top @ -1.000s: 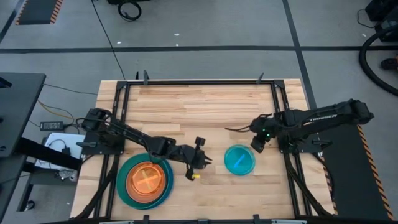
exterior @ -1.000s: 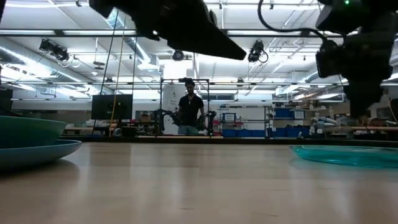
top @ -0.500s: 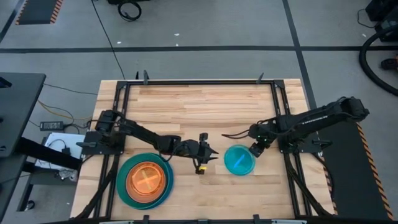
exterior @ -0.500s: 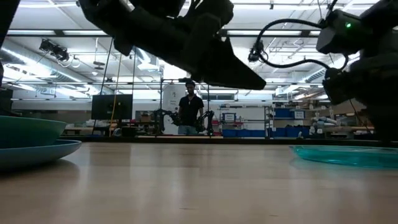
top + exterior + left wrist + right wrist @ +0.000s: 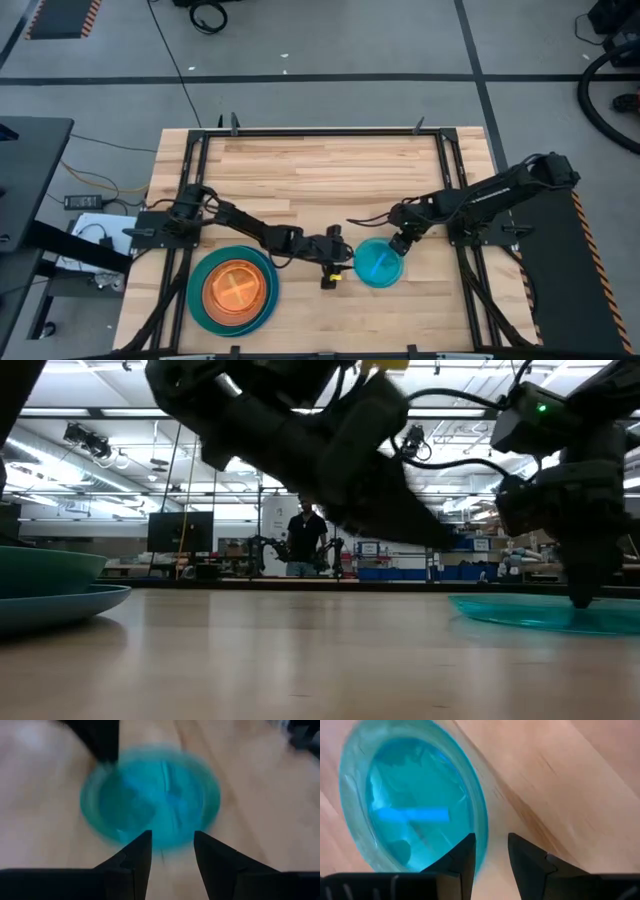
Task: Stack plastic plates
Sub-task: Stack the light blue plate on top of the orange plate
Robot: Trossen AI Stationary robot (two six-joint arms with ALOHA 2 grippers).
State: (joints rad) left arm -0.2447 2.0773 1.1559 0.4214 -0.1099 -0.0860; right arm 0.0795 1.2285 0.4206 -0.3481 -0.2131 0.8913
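A small translucent cyan plate (image 5: 378, 264) lies flat on the wooden table, right of the middle. My right gripper (image 5: 400, 243) stands at its far right rim, fingers a little apart and pointing down (image 5: 492, 855). My left gripper (image 5: 336, 262) hovers just left of the plate, open, and points slanting down toward it (image 5: 172, 847). It touches nothing. At the near left is a stack of plates (image 5: 235, 290): large teal ones below and an orange one on top. My right gripper comes from above, slanting from the table's right. One fingertip (image 5: 580, 598) stands on the cyan plate's far right rim (image 5: 481, 837). Wood shows in the gap between the fingers. The plate lies flat on the table.
Black frame rails run along the table's left (image 5: 190, 190), right (image 5: 455, 170) and far (image 5: 320, 131) sides. The far half of the table is bare wood. A person (image 5: 305, 540) stands far behind the table in the room.
My left gripper has swung from beside the stack toward the table's right, up to the cyan plate. My right gripper has come down and leftward onto the plate's far right rim. The plate has slid a little toward the left and near edge.
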